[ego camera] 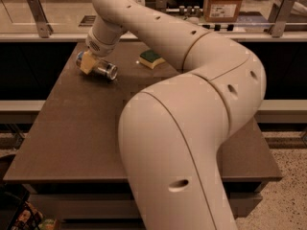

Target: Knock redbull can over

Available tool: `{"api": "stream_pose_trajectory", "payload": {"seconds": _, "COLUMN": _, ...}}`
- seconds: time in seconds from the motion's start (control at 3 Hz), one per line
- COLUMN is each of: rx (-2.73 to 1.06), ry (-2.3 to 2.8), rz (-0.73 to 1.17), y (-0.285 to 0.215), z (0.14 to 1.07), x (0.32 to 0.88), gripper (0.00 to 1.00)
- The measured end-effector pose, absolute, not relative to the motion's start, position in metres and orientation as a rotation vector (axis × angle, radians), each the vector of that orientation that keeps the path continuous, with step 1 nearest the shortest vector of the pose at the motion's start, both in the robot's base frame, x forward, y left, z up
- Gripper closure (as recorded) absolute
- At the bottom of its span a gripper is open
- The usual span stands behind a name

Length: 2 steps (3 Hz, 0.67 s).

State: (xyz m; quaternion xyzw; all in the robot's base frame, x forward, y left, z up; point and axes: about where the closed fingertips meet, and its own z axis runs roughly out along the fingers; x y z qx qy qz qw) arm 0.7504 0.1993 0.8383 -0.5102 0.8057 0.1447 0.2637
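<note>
Filling most of the view, the cream robot arm (192,128) bends from 5 o'clock up to 11 o'clock over the brown worktop (67,128). A cardboard box (225,1) stands beyond it at 1 o'clock. A green-and-yellow sponge (152,58) lies at 3 o'clock from the redbull can (104,70), which lies on its side near the worktop's 11 o'clock corner. The gripper (88,61) touches the can from above; whether it is spread or clamped cannot be told.
</note>
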Motion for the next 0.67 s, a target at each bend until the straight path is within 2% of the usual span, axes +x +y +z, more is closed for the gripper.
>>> {"api": "stream_pose_trajectory", "payload": {"seconds": 0.33, "rx": -1.421, "ry": 2.177, "rz": 0.447, "y": 0.2142, "z": 0.8222, "x": 0.7547, "gripper": 0.82}}
{"api": "stream_pose_trajectory", "payload": {"seconds": 0.67, "rx": -1.424, "ry": 2.177, "rz": 0.451, "y": 0.2159, "z": 0.8231, "x": 0.7556, "gripper": 0.59}}
